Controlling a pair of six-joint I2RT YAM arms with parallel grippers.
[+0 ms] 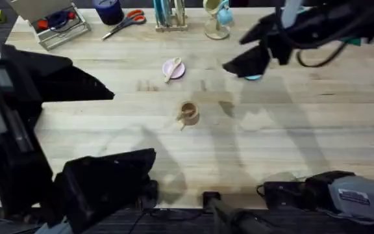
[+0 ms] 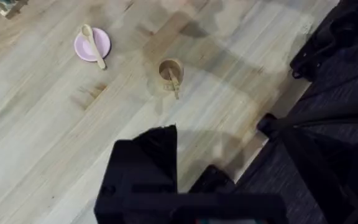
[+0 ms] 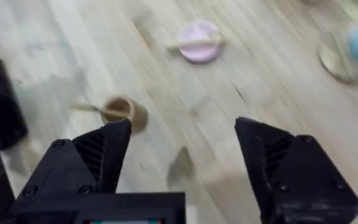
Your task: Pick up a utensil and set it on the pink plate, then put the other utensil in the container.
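left arm: raised close under the overhead camera, gripper [image 2: 166, 186] fingers unreadable | right gripper [image 3: 182, 165]: black fingers spread wide, nothing between, held above table

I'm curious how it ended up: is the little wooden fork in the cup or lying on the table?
In: the fork stands tilted inside the upright wooden cup, one end over its rim.

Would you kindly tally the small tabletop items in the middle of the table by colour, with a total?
Pink: 1, the pink plate
Pale wood: 2, the spoon lying on that plate and the fork standing in the cup
Tan-brown: 1, the cup
Total: 4
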